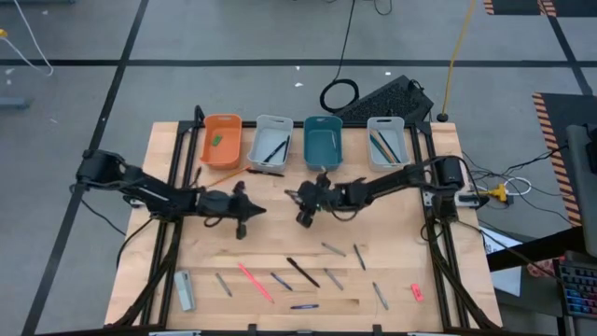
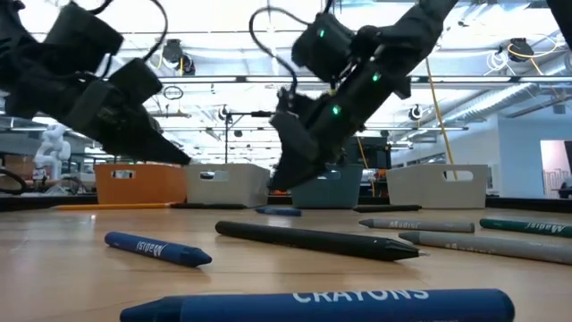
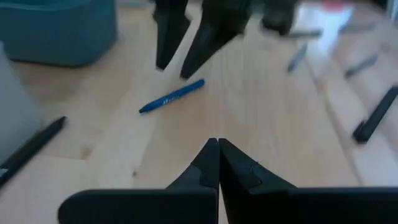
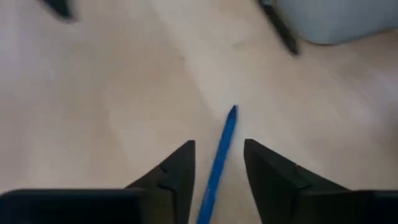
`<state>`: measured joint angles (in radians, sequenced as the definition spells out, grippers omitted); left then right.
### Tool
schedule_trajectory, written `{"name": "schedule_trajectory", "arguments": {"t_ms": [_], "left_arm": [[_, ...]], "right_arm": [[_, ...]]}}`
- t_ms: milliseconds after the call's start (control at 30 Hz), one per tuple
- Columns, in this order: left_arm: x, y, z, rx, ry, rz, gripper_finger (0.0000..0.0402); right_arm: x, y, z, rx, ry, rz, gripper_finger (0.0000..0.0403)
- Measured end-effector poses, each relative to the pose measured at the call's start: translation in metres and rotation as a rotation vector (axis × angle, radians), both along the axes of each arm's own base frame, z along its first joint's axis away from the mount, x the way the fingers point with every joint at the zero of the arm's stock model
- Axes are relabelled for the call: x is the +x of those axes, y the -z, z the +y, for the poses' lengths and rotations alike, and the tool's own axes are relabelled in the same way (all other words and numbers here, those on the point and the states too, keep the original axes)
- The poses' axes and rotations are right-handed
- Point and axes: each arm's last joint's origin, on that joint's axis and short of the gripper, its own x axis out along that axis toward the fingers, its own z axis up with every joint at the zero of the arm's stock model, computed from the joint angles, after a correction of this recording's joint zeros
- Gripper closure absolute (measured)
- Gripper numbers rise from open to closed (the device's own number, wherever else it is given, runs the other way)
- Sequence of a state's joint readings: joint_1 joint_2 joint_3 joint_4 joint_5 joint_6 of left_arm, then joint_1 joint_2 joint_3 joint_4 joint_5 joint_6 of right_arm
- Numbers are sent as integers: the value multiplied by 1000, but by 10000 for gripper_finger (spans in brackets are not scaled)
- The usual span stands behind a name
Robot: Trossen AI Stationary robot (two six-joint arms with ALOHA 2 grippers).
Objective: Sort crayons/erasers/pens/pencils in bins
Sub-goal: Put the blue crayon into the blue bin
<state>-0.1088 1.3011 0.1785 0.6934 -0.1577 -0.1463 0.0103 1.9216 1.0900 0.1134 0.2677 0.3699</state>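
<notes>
A blue crayon (image 4: 219, 163) lies flat on the tabletop (image 1: 280, 252) near its middle, a little in front of the row of bins (image 1: 322, 142) along the far edge, and the right gripper (image 4: 219, 168) hangs right over it with its fingers spread apart. In the right wrist view the crayon's long axis runs straight up through the gap between the two fingers, so they stand on either side of its shaft; closing them should pinch it across its width. The left gripper (image 3: 217, 163) sits nearby toward the left edge, fingers pressed together and holding nothing, pointing toward the same crayon but clearly farther from it than the right one. The left wrist view shows what the right wrist view cannot: the right fingertips end just above the crayon rather than beside it, so a short drop seems needed first. From above the crayon is hidden under the right gripper, and that view instead shows more pens and crayons lying unsorted near the front edge.
</notes>
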Motion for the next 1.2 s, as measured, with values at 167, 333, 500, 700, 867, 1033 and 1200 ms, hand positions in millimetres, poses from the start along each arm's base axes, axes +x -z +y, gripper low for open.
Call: {"name": "schedule_trajectory", "arguments": {"t_ms": [167,333,500,700,867,1033,1200], "left_arm": [[-14,0,3,-29,-15,-65,401],[-15,-1,3,-22,-12,-71,400],[-15,-1,3,-23,-13,-71,401],[-15,-1,3,-35,-25,-75,401],[-15,-2,3,-59,-36,-87,398],[-14,-3,3,-55,-51,-102,400],[-14,-4,3,-56,-52,-105,400]], "right_arm": [[-3,4,-22,32,16,40,249],[-13,15,-34,48,52,77,265],[-30,28,-46,81,126,101,285],[-38,36,-48,131,129,128,313],[-41,38,-48,132,130,160,354],[-44,41,-48,134,132,197,382],[-44,38,-48,137,128,189,375]]}}
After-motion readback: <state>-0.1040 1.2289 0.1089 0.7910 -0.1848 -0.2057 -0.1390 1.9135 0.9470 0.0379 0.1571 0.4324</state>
